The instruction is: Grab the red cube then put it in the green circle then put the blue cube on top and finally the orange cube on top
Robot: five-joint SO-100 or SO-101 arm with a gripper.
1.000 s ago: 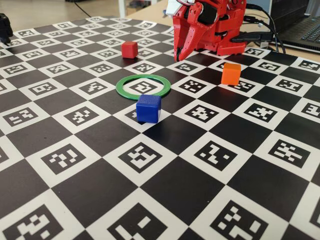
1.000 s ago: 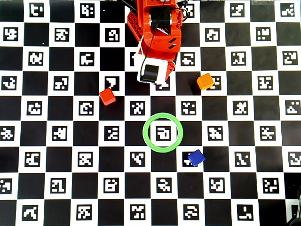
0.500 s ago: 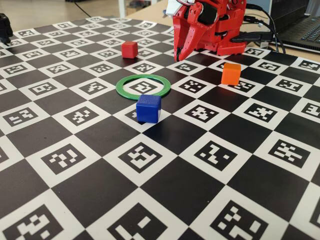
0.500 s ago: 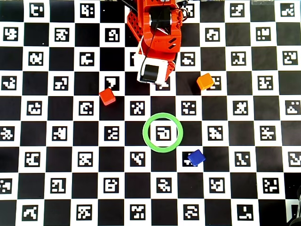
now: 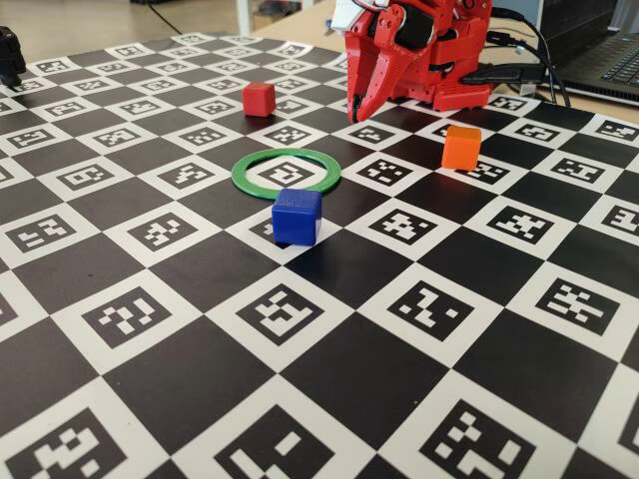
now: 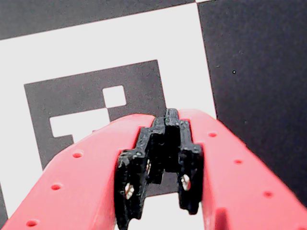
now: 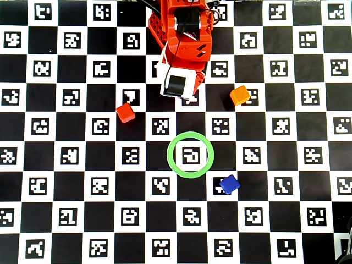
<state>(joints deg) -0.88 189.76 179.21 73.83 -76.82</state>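
- Gripper: we log it with jaws closed together and nothing between them, as the wrist view shows; tips point down at the checkered mat, near the arm's base.
- Red cube: on the mat, off to the gripper's left and slightly below in the overhead view; apart from it.
- Green circle: below the gripper in the overhead view, centre unoccupied.
- Blue cube: just beyond the ring's lower right.
- Orange cube: right of the gripper.
- Step: we judge the first, fetching red, not begun. Next move calls for opening the jaws and swinging over the red cube.
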